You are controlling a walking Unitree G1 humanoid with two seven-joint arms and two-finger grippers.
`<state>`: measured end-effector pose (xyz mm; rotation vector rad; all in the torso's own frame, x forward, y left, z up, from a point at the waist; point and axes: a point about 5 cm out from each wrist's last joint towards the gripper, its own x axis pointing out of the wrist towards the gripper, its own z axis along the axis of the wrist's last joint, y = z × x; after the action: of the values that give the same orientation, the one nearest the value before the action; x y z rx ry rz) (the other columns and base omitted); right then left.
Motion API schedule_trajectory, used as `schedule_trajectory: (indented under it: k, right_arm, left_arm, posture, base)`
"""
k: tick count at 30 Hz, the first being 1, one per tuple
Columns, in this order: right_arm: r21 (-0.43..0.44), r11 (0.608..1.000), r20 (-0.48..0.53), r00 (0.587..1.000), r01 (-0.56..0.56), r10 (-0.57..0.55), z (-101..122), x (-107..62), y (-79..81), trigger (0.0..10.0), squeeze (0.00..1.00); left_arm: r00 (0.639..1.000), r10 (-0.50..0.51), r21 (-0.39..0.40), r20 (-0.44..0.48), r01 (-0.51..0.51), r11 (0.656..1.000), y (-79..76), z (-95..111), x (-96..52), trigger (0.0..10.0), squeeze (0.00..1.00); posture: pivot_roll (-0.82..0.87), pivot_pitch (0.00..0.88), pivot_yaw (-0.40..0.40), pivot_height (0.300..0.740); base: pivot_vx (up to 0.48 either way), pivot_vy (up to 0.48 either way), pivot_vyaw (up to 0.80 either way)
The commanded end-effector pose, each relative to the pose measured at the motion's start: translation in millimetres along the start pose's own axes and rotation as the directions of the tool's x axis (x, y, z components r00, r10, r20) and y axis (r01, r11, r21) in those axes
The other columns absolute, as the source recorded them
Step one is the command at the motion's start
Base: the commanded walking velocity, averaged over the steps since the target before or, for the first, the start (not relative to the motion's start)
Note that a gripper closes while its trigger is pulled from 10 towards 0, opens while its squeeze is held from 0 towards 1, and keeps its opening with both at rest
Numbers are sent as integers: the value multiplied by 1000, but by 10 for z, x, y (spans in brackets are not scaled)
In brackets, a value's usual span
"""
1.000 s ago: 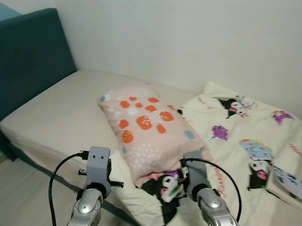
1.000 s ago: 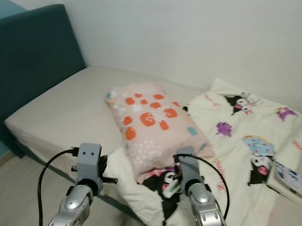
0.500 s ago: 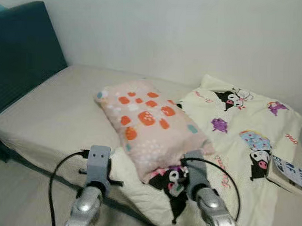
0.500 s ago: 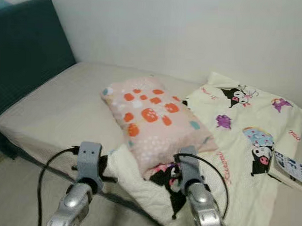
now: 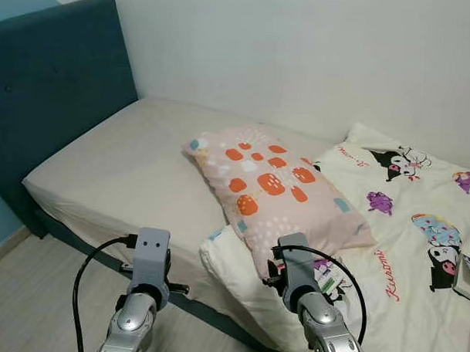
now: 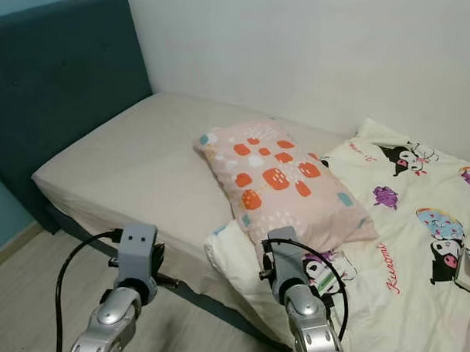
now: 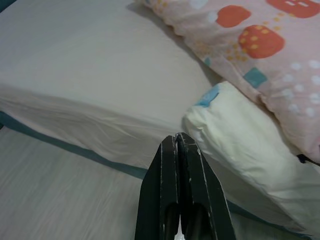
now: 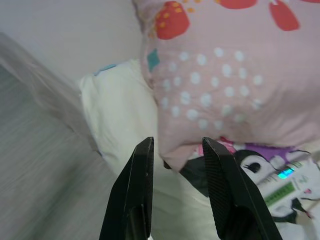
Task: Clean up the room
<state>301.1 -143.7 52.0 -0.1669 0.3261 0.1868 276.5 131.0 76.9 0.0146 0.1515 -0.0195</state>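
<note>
Hovering at the bed edge: right gripper (image 8: 175,150) with fingers spread, aimed at the near corner of the pink pillow (image 5: 277,185), not touching as far as the wrist view shows. Left gripper (image 7: 176,142) has fingers pressed together, holding nothing, over the floor (image 5: 30,292) short of the mattress (image 5: 119,164). Pillow lies partly over the cartoon-print blanket (image 5: 403,220). Teal headboard (image 5: 53,85) beyond on the left.
</note>
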Motion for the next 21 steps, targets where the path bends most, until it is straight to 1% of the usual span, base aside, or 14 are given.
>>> schedule_trajectory:
  k: [1,11,14,16,21]
  right_arm:
    - [19,1000,-24,1000,11,-11,-53,-9,-28,10000,0]
    - [14,1000,-36,999,7,-7,-70,-12,-26,10000,0]
    - [14,1000,-45,999,26,-26,-83,-18,-46,10000,0]
    - [37,998,-63,997,52,-50,-105,-24,-78,10000,0]
    - [54,996,-75,995,66,-62,-117,-25,-109,10000,0]
  left_arm:
    - [1000,-1,21,-11,1,1000,2,-24,-18,10000,0]
    - [1000,3,4,-16,-3,1000,-9,-30,-13,10000,0]
    - [1000,-3,28,-20,4,1000,-10,-49,-21,10000,0]
    - [999,-6,42,-37,7,999,4,-98,-35,10000,0]
    - [999,-3,37,-48,4,999,32,-129,-46,10000,0]
  posture:
    - [-79,106,20,740]
    - [-84,109,20,740]
    - [-84,109,20,740]
    - [-90,112,22,740]
    - [-90,113,22,730]
  base:
    - [0,0,0]
    - [0,0,0]
    - [0,0,0]
    - [0,0,0]
    - [0,0,0]
